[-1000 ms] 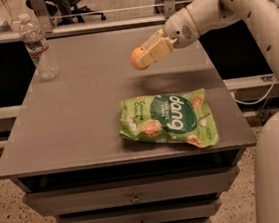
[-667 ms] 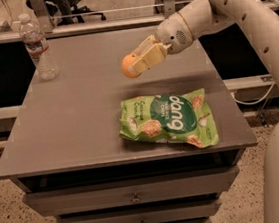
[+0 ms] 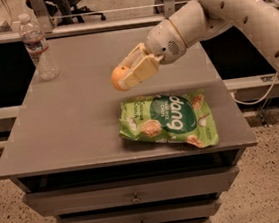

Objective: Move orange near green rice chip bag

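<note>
The green rice chip bag [image 3: 168, 121] lies flat on the grey table [image 3: 70, 121], towards its front right, with white "dang" lettering showing. My gripper [image 3: 125, 76] is shut on the orange [image 3: 119, 77] and holds it above the table, just behind and above the bag's left end. The cream fingers [image 3: 140, 70] cover most of the fruit; only its left side shows.
A clear water bottle [image 3: 38, 47] stands at the table's back left corner. The table has drawers [image 3: 134, 194] below its front edge. Railings and a chair stand behind the table. My white arm [image 3: 238, 6] reaches in from the upper right.
My gripper has carried the orange leftward and slightly forward, from the table's right back area to a spot above the bag's left end. The bag and bottle have not moved.
</note>
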Available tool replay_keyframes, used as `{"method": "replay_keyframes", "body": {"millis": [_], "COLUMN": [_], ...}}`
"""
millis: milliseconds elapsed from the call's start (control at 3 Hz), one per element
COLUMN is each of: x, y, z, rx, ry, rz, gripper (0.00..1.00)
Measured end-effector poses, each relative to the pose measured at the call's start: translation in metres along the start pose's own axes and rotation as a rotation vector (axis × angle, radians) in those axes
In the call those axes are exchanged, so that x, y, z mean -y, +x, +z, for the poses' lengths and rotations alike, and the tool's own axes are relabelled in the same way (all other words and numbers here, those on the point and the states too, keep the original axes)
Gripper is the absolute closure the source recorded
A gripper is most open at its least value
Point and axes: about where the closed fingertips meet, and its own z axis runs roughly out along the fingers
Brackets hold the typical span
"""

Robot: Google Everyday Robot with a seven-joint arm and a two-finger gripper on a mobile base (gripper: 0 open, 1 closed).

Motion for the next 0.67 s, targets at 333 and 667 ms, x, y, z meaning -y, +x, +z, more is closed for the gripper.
{"method": "replay_keyframes", "body": {"millis": [333, 667], "x": [-0.016, -0.027], "y": [0.003, 0.003], "z": [0.018, 0.033], "rx": [-0.045, -0.065], "ry": [0.015, 0.014], "rz": [-0.019, -0.025], "gripper": [1.00, 1.00]}}
